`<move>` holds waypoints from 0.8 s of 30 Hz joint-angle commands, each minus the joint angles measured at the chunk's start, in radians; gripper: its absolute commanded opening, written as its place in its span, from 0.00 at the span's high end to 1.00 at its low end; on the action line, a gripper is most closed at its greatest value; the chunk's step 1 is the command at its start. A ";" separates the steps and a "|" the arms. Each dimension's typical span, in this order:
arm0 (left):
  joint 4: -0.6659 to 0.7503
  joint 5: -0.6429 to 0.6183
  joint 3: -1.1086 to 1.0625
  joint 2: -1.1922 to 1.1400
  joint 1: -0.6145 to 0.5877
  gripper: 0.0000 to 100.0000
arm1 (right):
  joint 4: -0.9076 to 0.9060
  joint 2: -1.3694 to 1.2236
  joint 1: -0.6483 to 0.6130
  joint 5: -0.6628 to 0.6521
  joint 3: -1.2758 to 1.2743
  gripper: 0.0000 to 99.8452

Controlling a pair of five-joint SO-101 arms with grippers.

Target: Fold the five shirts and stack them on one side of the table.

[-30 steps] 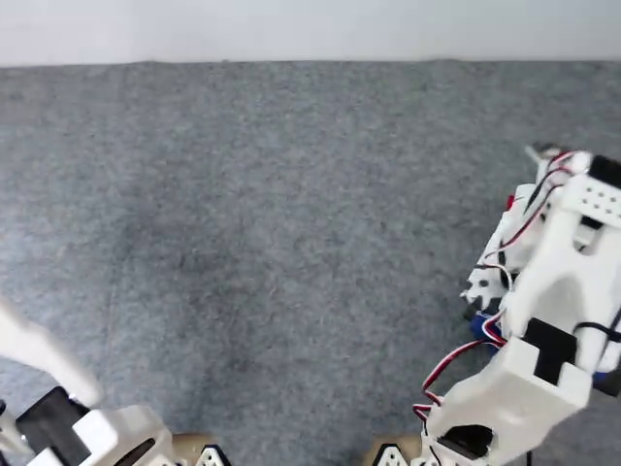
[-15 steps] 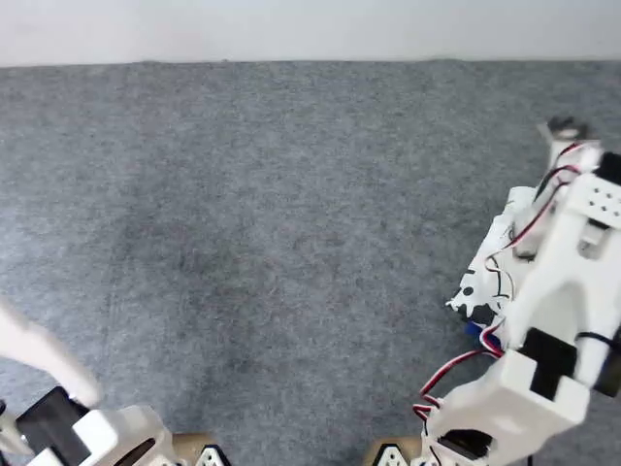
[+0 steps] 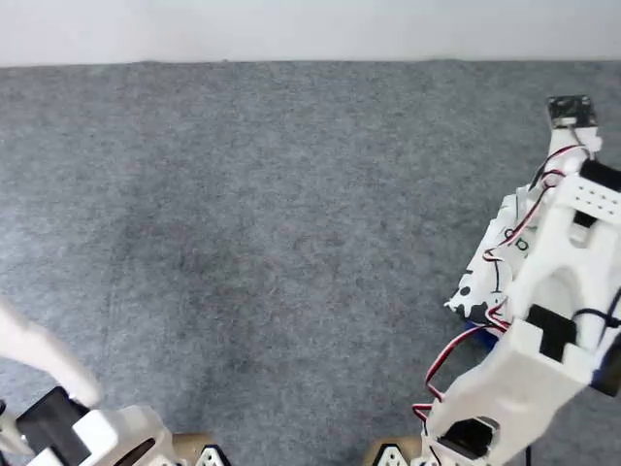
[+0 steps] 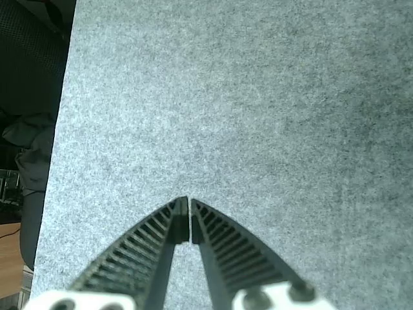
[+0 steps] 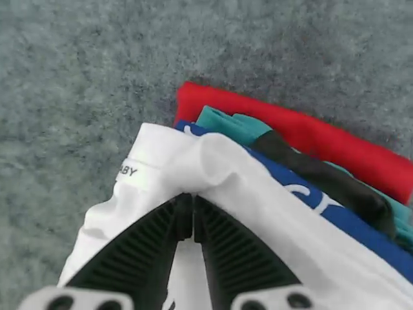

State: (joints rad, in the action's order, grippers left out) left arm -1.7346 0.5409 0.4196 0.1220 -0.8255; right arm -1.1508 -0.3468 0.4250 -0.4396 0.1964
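Observation:
A stack of folded shirts lies on the grey mat (image 5: 77,77): red (image 5: 310,139) at the bottom, then teal (image 5: 226,123), black (image 5: 322,177) and blue (image 5: 335,213). On top lies a white shirt (image 5: 213,161), and my right gripper (image 5: 193,210) is shut on a fold of it. From above, the white shirt with its black print (image 3: 485,267) pokes out beside the right arm (image 3: 563,282) at the table's right edge; the arm hides the gripper. My left gripper (image 4: 189,213) is shut on nothing, above bare mat.
The left arm's base (image 3: 58,408) sits at the near left corner. In the left wrist view the mat's edge (image 4: 64,129) borders dark floor and clutter. A pale wall (image 3: 310,29) runs along the far side.
The right arm has swung toward the far side of the table, and more of the white printed shirt now shows beside it. The left arm has kept still.

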 commanded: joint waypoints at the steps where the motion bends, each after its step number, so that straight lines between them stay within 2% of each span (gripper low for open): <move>1: -0.018 0.011 0.035 0.044 0.000 0.99 | -0.113 0.073 -0.008 0.006 0.086 0.99; 11: -0.020 0.011 0.051 0.092 0.006 0.99 | -0.639 0.288 0.044 0.000 0.133 0.99; 16: -0.020 0.011 0.050 0.103 0.003 0.98 | -0.644 0.332 0.182 -0.037 0.026 0.99; 21: -0.020 0.011 0.050 0.104 0.005 0.98 | -0.625 0.334 0.361 -0.321 -0.150 0.99; 24: -0.020 0.011 0.050 0.104 0.005 0.98 | -0.483 0.334 0.466 -0.437 -0.293 0.99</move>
State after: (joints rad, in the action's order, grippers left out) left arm -1.7346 0.5409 0.4350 0.1864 -0.8255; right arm -1.7338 -0.0629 0.7963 -0.7664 -0.0046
